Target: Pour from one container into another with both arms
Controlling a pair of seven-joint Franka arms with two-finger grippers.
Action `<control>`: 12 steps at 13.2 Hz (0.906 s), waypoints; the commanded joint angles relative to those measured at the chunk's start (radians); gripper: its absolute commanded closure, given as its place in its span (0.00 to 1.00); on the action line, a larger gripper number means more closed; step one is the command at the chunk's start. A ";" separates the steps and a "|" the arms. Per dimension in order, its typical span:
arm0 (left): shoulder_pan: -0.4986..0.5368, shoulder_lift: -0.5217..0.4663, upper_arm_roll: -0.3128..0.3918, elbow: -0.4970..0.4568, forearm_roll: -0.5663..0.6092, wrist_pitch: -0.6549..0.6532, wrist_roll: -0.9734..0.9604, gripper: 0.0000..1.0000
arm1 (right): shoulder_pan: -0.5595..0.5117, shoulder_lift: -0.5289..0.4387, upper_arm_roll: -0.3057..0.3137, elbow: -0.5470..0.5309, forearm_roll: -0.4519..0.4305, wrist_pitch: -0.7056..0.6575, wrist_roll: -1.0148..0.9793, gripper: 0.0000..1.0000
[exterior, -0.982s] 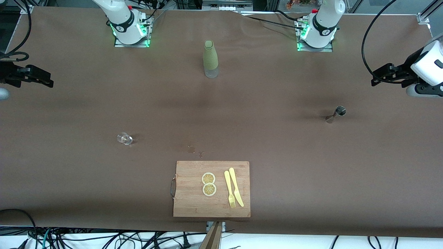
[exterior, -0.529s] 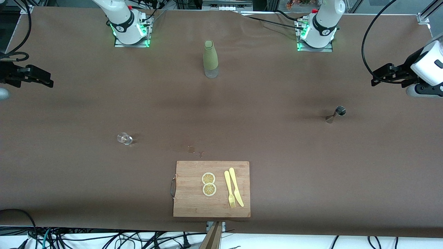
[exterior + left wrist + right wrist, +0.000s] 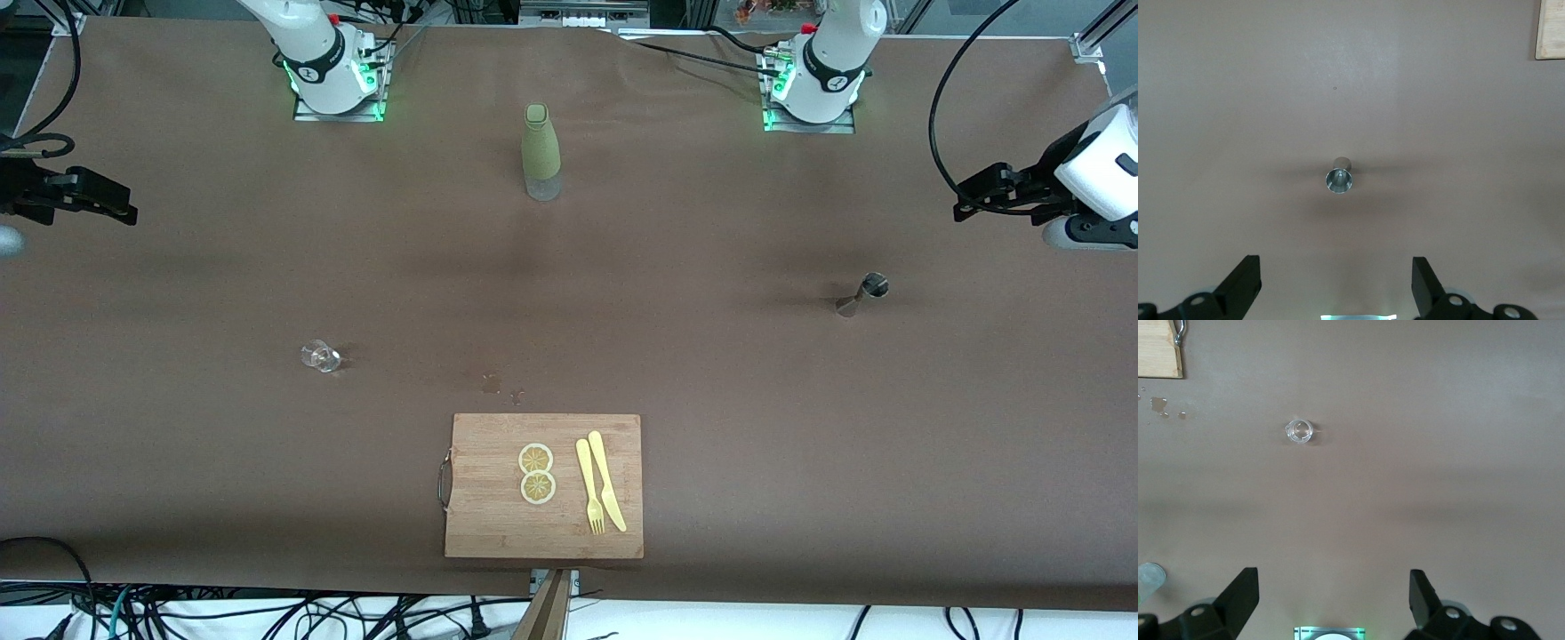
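The right gripper (image 3: 1331, 600) hung spread wide over the table (image 3: 1438, 453), above the upright glass (image 3: 1299, 431).

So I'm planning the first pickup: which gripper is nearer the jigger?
Left. The left gripper hangs open, up at its own end of the table by the jigger; the right gripper hangs open above the opposite end.

No readable text or labels

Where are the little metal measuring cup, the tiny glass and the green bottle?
Small silver metal jigger (image 3: 864, 293): front view, its waist.
Tiny clear drinking glass (image 3: 320, 356): front view, its body.
Tall olive-green bottle (image 3: 540, 149): front view, its sleeve.
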 commanded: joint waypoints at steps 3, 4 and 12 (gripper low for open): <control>0.000 0.007 -0.005 0.021 0.024 -0.010 0.010 0.00 | -0.010 -0.008 0.005 -0.008 0.016 0.006 0.010 0.00; 0.000 0.008 -0.005 0.021 0.024 -0.010 0.008 0.00 | -0.010 -0.008 0.005 -0.008 0.016 0.006 0.010 0.00; -0.002 0.007 -0.005 0.019 0.019 -0.015 0.007 0.00 | -0.018 -0.005 -0.007 -0.008 0.016 0.006 0.008 0.00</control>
